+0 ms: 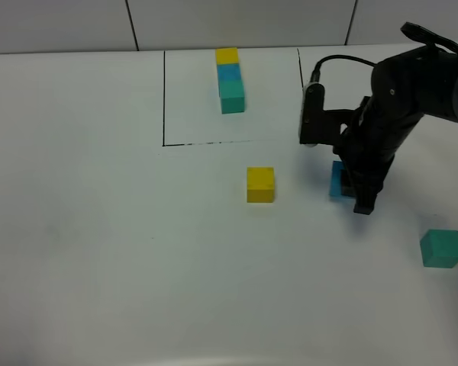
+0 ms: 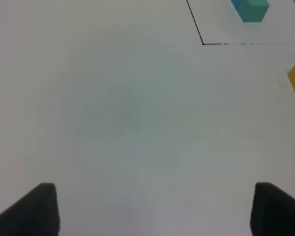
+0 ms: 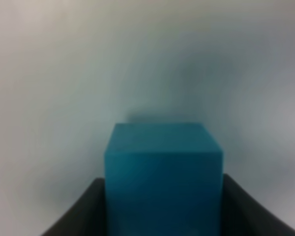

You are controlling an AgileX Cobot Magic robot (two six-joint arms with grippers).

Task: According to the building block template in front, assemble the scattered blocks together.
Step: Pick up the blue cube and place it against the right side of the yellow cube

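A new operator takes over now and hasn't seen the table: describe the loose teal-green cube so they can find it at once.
From the black-outlined rectangle holding the template bar at the back, move forward and right, past the right gripper clamping the blue cube. The teal-green cube sits alone near the table's right edge, joined to nothing, unlike the bar's teal end.

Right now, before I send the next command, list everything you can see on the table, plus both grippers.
template bar: one, yellow-blue-teal-green, inside the outline, far middle
yellow cube: one, yellow, alone just in front of the outline
blue cube: one, blue, right of the yellow cube, between gripper fingers
teal-green cube: one, teal-green, alone at near right
outline: one, black lines, far middle
table: one, white
left gripper: one, black, open over bare table
right gripper: one, black, closed on the blue cube's sides
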